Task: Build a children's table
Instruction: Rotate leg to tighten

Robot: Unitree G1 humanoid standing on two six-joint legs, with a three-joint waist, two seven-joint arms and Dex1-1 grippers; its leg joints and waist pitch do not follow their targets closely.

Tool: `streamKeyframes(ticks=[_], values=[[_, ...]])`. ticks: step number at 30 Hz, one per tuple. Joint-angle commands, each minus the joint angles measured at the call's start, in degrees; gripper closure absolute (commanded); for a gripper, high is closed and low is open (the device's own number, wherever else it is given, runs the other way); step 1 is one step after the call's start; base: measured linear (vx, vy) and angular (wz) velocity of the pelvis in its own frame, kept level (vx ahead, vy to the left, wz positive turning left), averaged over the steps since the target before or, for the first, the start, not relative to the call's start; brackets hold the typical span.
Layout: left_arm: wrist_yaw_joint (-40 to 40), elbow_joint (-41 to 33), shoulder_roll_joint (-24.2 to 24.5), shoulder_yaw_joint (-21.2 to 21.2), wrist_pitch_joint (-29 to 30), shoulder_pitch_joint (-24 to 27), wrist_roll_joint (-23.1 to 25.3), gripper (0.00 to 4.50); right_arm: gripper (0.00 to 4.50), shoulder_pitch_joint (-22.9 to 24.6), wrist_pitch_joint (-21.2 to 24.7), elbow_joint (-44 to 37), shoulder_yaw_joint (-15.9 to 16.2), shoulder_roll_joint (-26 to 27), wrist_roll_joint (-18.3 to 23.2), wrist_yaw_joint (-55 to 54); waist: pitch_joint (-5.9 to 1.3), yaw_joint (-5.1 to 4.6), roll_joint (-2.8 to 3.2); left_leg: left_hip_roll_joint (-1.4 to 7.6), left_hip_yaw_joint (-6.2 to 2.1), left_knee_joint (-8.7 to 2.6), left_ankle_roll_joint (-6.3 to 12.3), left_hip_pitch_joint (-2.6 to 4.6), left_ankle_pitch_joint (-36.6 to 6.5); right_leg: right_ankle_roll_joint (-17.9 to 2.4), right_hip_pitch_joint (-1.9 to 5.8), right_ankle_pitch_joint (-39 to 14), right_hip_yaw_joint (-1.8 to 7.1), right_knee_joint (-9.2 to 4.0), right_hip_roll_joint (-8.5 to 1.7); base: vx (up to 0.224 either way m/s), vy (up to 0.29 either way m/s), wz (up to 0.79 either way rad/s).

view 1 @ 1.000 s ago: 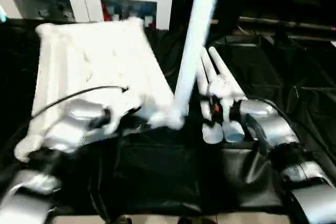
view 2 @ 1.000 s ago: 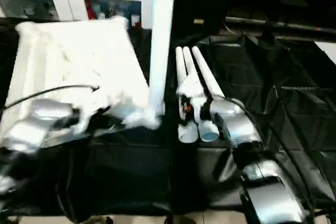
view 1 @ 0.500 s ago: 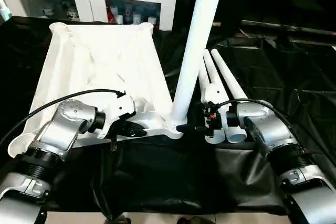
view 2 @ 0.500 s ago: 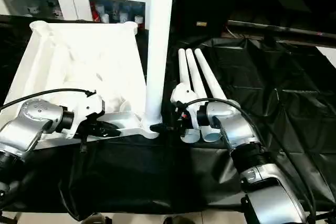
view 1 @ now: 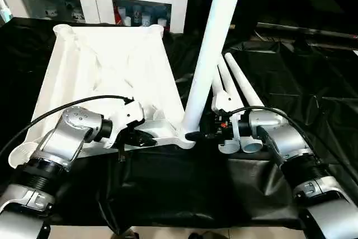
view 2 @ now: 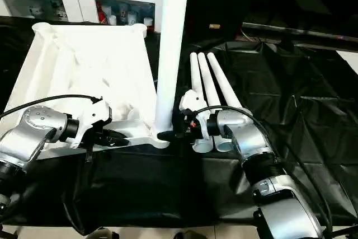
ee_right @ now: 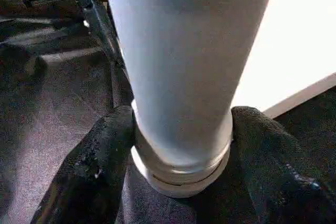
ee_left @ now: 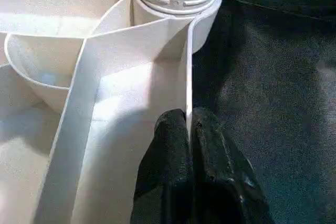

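Standing upright in corner socket: leg | right claw clasps its base | left claw pinches top's rim

— Where does the silver left forearm reach?

— Inward from the robot's left, wrist turned so the black two-fingered left gripper points level toward the right one. Its fingers are pinched together on the thin white plastic rim of the upturned table top.

— And the silver right forearm?

— It comes in from the robot's right, bent at the elbow, and the black two-fingered right gripper points back at the left one. Its fingers sit one on each side of the base of the upright white tube leg, pressed against it.
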Motion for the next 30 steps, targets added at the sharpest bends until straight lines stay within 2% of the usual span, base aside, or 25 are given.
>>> streamKeyframes(ticks=[1, 4, 7, 8, 9, 11, 12, 13, 14, 15, 16, 17, 18, 19, 20, 21, 23, 25, 26, 28, 30], values=[[-0.61, -1.12, -1.56, -1.93, 0.99, 0.85, -0.66, 4.5, 1.84, 0.24, -0.46, 0.91, 0.69, 0.62, -0.15, -0.23, -3.78, 0.16, 0.62, 2.72, -0.84, -4.06, 0.01, 0.82, -12.67, -11.77, 2.89, -14.15, 3.51, -3.63, -4.04, 0.0, 0.0, 0.0], [1.39, -0.46, -2.39, -1.44, 1.26, 0.52, -0.29, 4.5, 1.85, 0.53, -0.31, 1.4, 0.22, 1.25, -0.23, -2.08, -3.75, 0.13, 0.66, 2.74, -0.87, -4.07, -0.24, 0.83, -13.2, -11.76, 2.84, -14.71, 3.52, -3.7, -4.05, 0.0, 0.0, 0.0], [9.6, 2.38, -5.71, 0.08, 3.03, -1.05, 1.65, 4.5, 1.85, -0.11, 0.66, 6.04, -2.96, 5.05, -1.54, -15.17, -3.4, -0.02, 0.7, 2.74, -0.94, -4.21, -1.29, 1.1, -16.17, -10.85, 2.38, -19.32, 3.51, -4.29, -4.09, 0.0, 0.0, 0.0], [11.31, 2.92, -6.54, 0.44, 3.63, -1.4, 1.91, 4.5, 1.85, -0.29, 0.79, 7.19, -3.61, 5.93, -1.88, -18.24, -3.12, -0.2, 0.65, 2.59, -1.08, -4.27, -2.21, 1.29, -18.61, -9.93, 2.13, -23.51, 3.4, -4.8, -4.17, 0.0, 0.0, 0.0], [15.12, 4.11, -8.56, 1.07, 4.6, -2.25, 2.51, 4.5, 1.85, -0.47, 1.68, 9.29, -5.09, 8.14, -1.64, -23.69, -3.18, -0.48, 0.6, 2.51, -1.39, -4.31, -3.06, 1.26, -20.26, -8.42, 2.28, -27.58, 3.16, -5.03, -4.31, 0.0, 0.0, 0.0], [17.46, 4.85, -9.94, 1.42, 5.32, -2.78, 2.83, 4.5, 1.85, -0.76, 2.38, 10.75, -6.24, 9.75, -1.27, -27.56, -3.07, -0.59, 0.44, 2.3, -1.63, -4.09, -3.22, 1.82, -22.88, -5.74, 1.86, -33.94, 2.81, -6.03, -4.49, 0.0, 0.0, 0.0], [21.04, 5.94, -12.16, 1.82, 6.4, -3.58, 3.38, 4.5, 1.85, -1.5, 3.23, 13.28, -8.15, 12.48, -0.62, -34.06, -2.86, -0.78, 0.55, 2.21, -1.73, -3.95, -2.81, 1.99, -24.02, -4.05, 1.46, -37.48, 2.63, -6.82, -4.54, 0.0, 0.0, 0.0], [22.69, 6.41, -13.18, 1.96, 6.84, -3.93, 3.65, 4.5, 1.85, -1.93, 3.46, 14.53, -9.03, 13.77, -0.36, -37.13, -2.86, -0.78, 0.55, 2.21, -1.73, -3.95, -2.81, 1.99, -24.02, -4.05, 1.46, -37.48, 2.63, -6.82, -4.54, 0.0, 0.0, 0.0], [22.98, 6.49, -13.36, 1.98, 6.92, -4.0, 3.7, 4.5, 1.85, -2.01, 3.5, 14.75, -9.19, 14.0, -0.32, -37.68, -2.67, -1.2, 0.57, 2.09, -1.98, -3.86, -3.24, 2.32, -25.74, -2.97, 1.14, -40.32, 2.02, -7.36, -4.43, 0.0, 0.0, 0.0], [25.61, 7.11, -15.29, 2.36, 7.97, -4.51, 3.81, 4.5, 1.85, -2.9, 3.44, 16.74, -10.07, 15.89, -0.16, -41.85, -2.76, -1.71, 0.88, 2.04, -2.45, -3.61, -3.66, 2.72, -28.34, -1.76, 1.2, -42.01, 1.01, -7.97, -4.49, 0.0, 0.0, 0.0], [28.04, 7.5, -17.06, 2.66, 8.93, -4.95, 4.15, 4.5, 1.85, -3.88, 3.11, 18.62, -10.79, 17.55, -0.35, -45.44, -2.82, -1.79, 1.39, 2.2, -2.61, -3.69, -3.9, 2.81, -29.44, -1.81, 1.31, -41.13, 0.77, -7.98, -4.45, 0.0, 0.0, 0.0], [30.64, 8.03, -18.99, 2.77, 9.54, -5.54, 4.68, 4.5, 1.85, -5.1, 2.56, 20.39, -10.99, 19.3, -0.63, -47.82, -2.67, -2.04, 1.42, 2.3, -2.73, -3.85, -3.79, 3.03, -30.88, -1.79, 1.3, -40.61, 0.3, -8.44, -4.34, 0.0, 0.0, 0.0], [32.99, 8.0, -21.3, 2.2, 9.98, -6.08, 5.44, 4.5, 1.85, -6.66, 0.89, 22.09, -11.15, 21.48, -0.93, -49.61, -2.66, -2.63, 1.5, 2.57, -3.14, -4.23, -3.82, 2.82, -33.28, -1.62, 2.0, -38.86, -0.65, -8.43, -4.23, 0.0, 0.0, 0.0], [33.28, 7.98, -21.59, 2.12, 10.01, -6.14, 5.55, 4.5, 1.85, -6.85, 0.65, 22.28, -11.17, 21.75, -0.95, -49.77, -2.64, -2.64, 1.91, 2.83, -3.3, -4.44, -4.1, 3.04, -34.85, -1.7, 2.14, -37.95, -0.98, -8.53, -4.29, -0.029, 0.05, -0.07], [33.32, 7.47, -22.25, 1.16, 9.62, -6.18, 5.93, 4.5, 1.5, -7.54, -0.28, 22.5, -11.52, 22.44, -0.5, -49.47, -2.67, -2.99, 1.75, 3.07, -3.63, -4.92, -4.22, 2.65, -36.73, -1.59, 2.74, -36.12, -1.11, -8.16, -4.2, -0.029, 0.05, -0.07], [33.32, 7.47, -22.25, 1.16, 9.62, -6.18, 5.93, 4.5, 1.15, -7.54, -0.28, 22.5, -11.52, 22.44, -0.5, -49.47, -2.47, -2.79, 2.2, 3.13, -3.49, -5.22, -4.32, 3.08, -38.74, -2.06, 2.48, -35.05, -0.94, -8.19, -4.2, 0.0, 0.0, 0.0], [32.54, 7.13, -22.21, 0.57, 8.86, -6.05, 6.09, 4.5, 1.15, -8.01, -0.73, 22.65, -11.71, 22.29, -0.56, -49.25, -2.37, -2.99, 1.94, 2.77, -3.48, -5.05, -4.33, 3.3, -39.62, -2.08, 2.21, -36.1, -1.01, -8.64, -4.51, 0.0, 0.0, 0.0], [31.62, 6.79, -21.76, 0.39, 8.3, -5.77, 6.13, 4.5, 1.04, -8.26, -1.67, 22.76, -11.31, 21.64, -1.39, -48.73, -2.37, -2.96, 1.96, 2.49, -3.4, -4.68, -4.13, 3.37, -38.03, -1.72, 2.07, -38.21, -0.99, -9.21, -5.12, 0.0, 0.0, 0.0], [30.71, 6.41, -21.06, 0.12, 7.63, -5.45, 6.17, 4.5, 0.91, -8.29, -2.35, 22.6, -10.89, 20.93, -1.79, -47.78, -2.43, -2.95, 1.91, 2.47, -3.39, -4.64, -4.03, 3.35, -37.47, -1.71, 2.16, -38.19, -1.0, -9.3, -5.23, 0.0, 0.0, 0.0], [28.72, 5.39, -19.66, 0.03, 7.15, -4.69, 5.97, 4.5, 0.91, -8.39, -3.31, 22.22, -10.54, 19.31, -1.99, -45.39, -2.49, -2.99, 2.1, 2.76, -3.63, -5.15, -4.1, 2.63, -36.86, -2.03, 2.69, -36.18, -0.9, -8.84, -5.28, 0.0, 0.0, 0.0], [27.0, 4.67, -18.45, 0.03, 6.34, -4.07, 5.91, 4.5, 0.91, -8.43, -3.25, 21.65, -10.92, 17.77, -1.56, -42.44, -2.51, -2.95, 2.03, 2.78, -3.64, -5.2, -4.1, 2.6, -37.01, -2.25, 2.62, -35.8, -0.73, -8.8, -5.36, 0.0, 0.0, 0.0]])
